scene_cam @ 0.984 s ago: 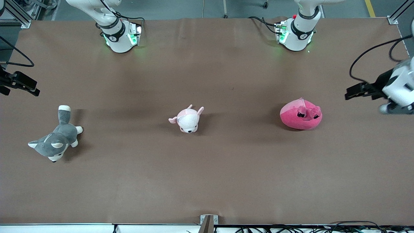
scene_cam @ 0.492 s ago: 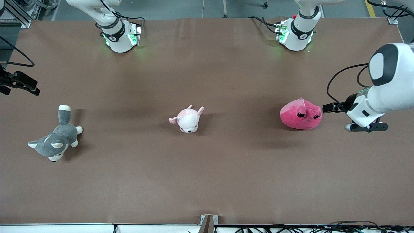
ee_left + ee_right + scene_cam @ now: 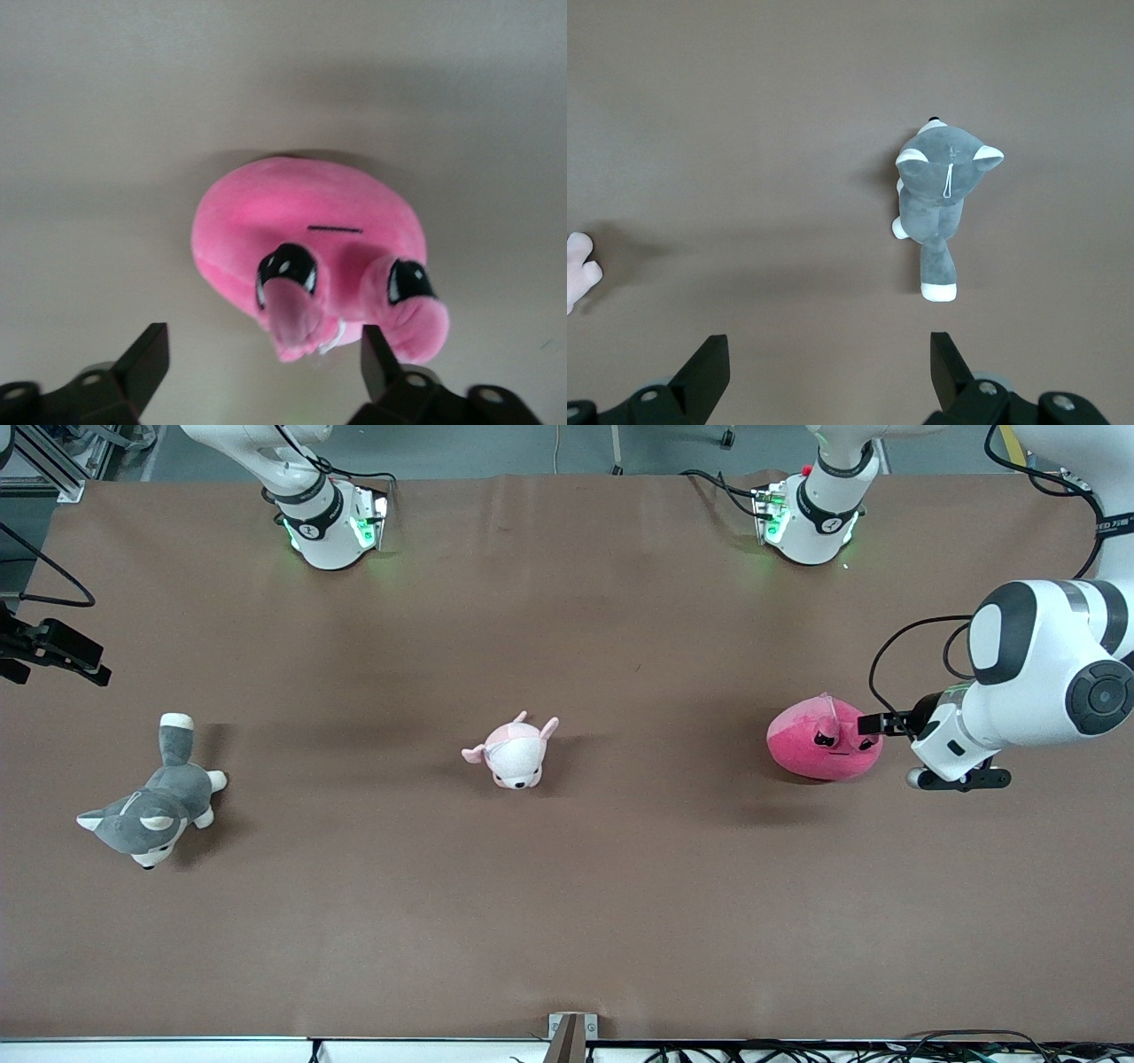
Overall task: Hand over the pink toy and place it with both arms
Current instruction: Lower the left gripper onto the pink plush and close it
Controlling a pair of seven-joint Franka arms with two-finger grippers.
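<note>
We see the left end effector [image 3: 873, 723], fingers spread, above the pink toy [image 3: 819, 740] at frame right. The right end effector [image 3: 53, 657] waits open at the left edge.

The pink toy [image 3: 310, 248] lies on the brown table [image 3: 89, 133], its dark eyes and thin straight mouth (a cross look) turned toward the camera. The left gripper [image 3: 264, 359] has its fingers [image 3: 146, 359] spread wide, still above the toy's nubs.
</note>
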